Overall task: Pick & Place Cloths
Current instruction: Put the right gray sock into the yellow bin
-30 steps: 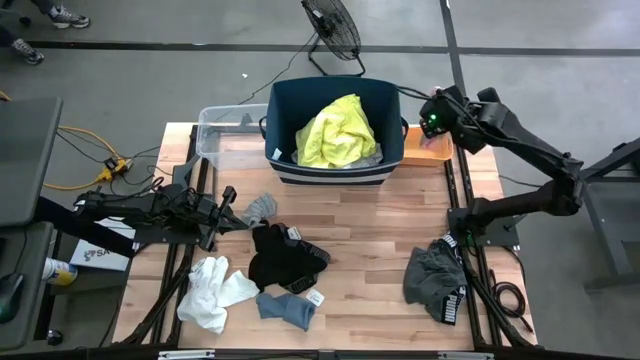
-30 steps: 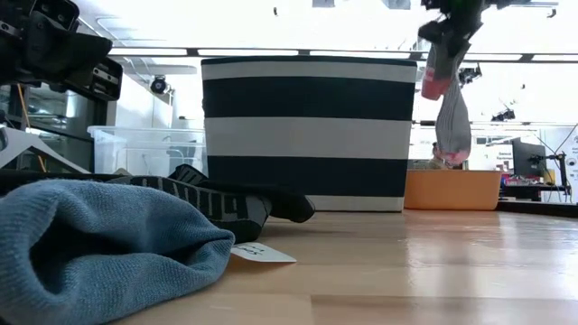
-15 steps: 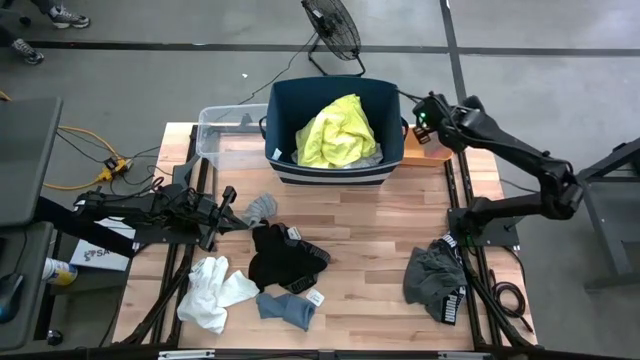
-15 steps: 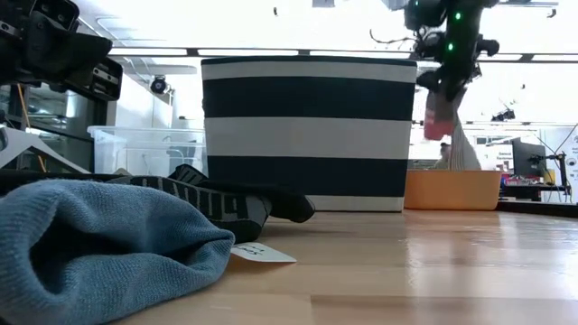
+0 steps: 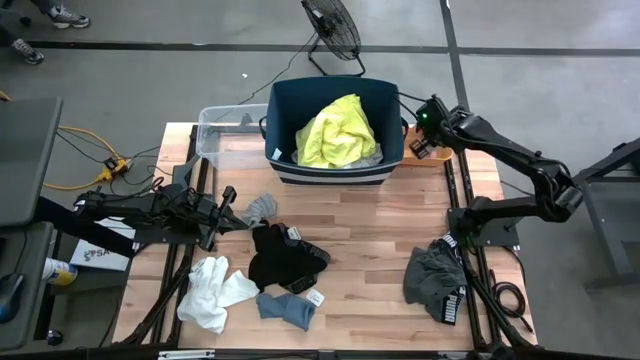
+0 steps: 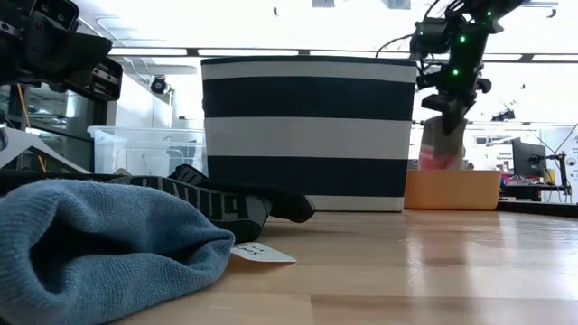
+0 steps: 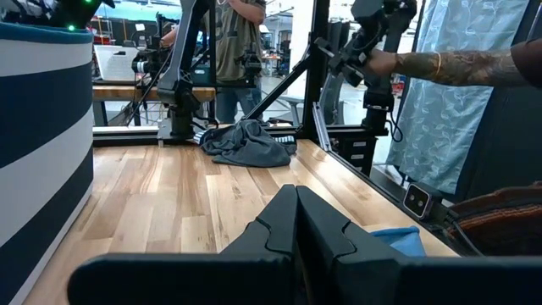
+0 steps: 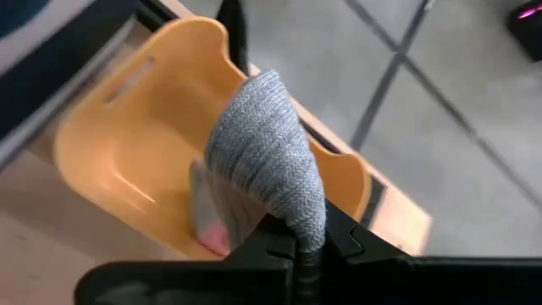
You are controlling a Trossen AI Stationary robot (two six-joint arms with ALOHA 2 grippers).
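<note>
right gripper [image 8: 298, 246]: over the orange tray [image 8: 127, 161] at the table's far right corner, fingers pinched on a grey knit sock [image 8: 267, 161]; sock humps over the fingertips, ribbed weave, pink toe end hanging down into the tray.
low view: same sock [image 6: 442, 144] dangles from the right gripper [image 6: 452, 101], its lower end at the tray's rim [image 6: 452, 190].
orange tray: smooth moulded plastic, rounded corners, slot handle in one wall; sits just beside the tub.
tub [image 5: 335, 125]: navy inside, navy/white banded outside, holds a crumpled neon yellow shirt [image 5: 335, 132].
left gripper [image 7: 295, 222]: well above the table's left side, dark fingers pressed together, nothing between them.
small grey sock [image 5: 260, 208]: just beside the left gripper [image 5: 228, 208], soft knit.
black garment [image 5: 280, 255]: bunched, mid table, with tag.
white socks [image 5: 212, 290]: limp pile, near left corner.
blue sock [image 5: 285, 308]: fuzzy knit, near edge, touching the black garment.
dark grey shorts [image 5: 435, 278]: crumpled heap on the right side, well apart from the rest.
table [image 5: 370, 215]: pale wood planks.
clear bin [image 5: 220, 130]: translucent plastic, left of the tub.
</note>
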